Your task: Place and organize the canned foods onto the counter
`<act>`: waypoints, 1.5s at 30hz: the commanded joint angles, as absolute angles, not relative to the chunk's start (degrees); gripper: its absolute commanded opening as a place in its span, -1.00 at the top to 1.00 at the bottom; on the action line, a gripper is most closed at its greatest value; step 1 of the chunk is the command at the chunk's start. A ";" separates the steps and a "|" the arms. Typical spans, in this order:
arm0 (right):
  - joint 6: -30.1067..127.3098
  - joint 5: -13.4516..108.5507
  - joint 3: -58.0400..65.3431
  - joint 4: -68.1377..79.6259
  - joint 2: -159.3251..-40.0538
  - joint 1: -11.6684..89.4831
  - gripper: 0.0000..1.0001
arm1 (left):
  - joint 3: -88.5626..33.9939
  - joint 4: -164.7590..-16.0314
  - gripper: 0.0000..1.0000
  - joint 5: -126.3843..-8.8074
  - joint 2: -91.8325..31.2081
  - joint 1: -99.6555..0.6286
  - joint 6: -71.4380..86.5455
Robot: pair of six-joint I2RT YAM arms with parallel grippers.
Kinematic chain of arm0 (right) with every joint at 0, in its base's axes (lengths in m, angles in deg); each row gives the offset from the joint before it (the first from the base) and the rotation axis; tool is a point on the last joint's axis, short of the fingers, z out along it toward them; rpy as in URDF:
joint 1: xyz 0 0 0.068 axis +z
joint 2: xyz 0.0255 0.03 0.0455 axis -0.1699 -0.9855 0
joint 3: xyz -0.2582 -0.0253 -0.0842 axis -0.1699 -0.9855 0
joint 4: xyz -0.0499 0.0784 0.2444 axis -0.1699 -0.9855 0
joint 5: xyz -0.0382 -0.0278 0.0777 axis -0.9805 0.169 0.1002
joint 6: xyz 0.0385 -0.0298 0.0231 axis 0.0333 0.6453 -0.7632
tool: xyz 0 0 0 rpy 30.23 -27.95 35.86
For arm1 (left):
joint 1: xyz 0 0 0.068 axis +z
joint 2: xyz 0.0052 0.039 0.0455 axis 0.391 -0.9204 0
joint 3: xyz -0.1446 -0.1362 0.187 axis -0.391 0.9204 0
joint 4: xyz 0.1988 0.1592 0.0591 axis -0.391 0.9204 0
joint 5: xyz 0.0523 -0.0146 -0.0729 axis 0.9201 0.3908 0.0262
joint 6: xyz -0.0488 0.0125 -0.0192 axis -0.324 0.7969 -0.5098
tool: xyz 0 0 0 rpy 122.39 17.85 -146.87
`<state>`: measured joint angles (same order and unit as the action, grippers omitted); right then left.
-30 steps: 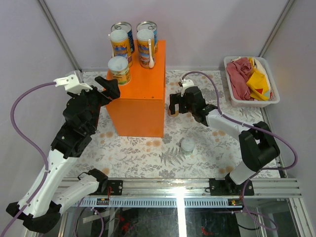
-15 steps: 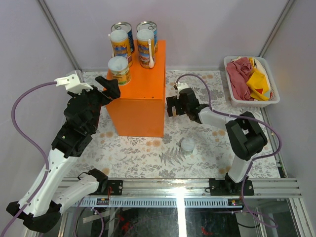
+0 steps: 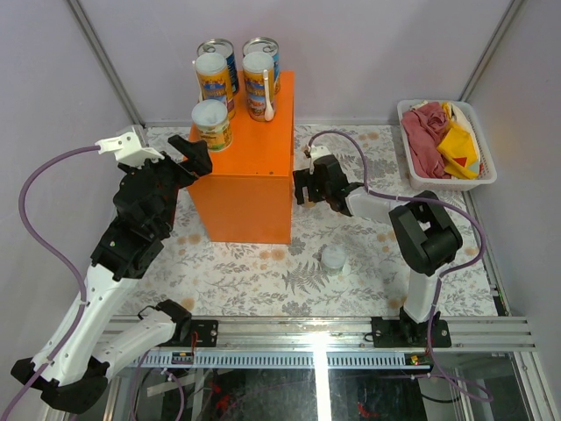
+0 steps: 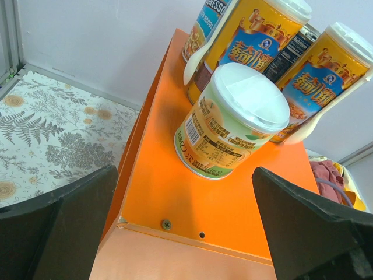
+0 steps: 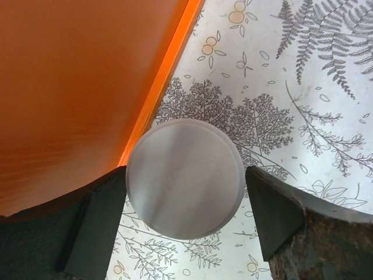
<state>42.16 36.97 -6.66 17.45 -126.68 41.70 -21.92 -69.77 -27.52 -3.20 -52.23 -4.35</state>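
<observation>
Top external view: the right end effector (image 3: 304,186) has mostly lowered over the past second and now sits tight against the right wall of the orange counter (image 3: 250,202), arm folded behind it. This looks like the start of a pickup. On top stand five cans (image 3: 215,79). Another pale-lidded can (image 3: 333,257) waits alone on the tabletop (image 3: 237,276), lower centre. Only the right wrist view shows what lies under that end effector: a pale round can top (image 5: 185,178) at the counter's foot, flanked by wide-spread jaws, no grip yet evident. Left wrist view shows the left end effector (image 4: 185,175) fully spread and empty, facing the short can (image 4: 233,125) on the counter.
</observation>
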 commanded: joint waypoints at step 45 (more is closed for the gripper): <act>49.02 28.16 13.22 -3.45 -95.26 41.51 0.09 | -21.08 -74.44 -1.00 -30.26 -2.50 -52.37 -6.22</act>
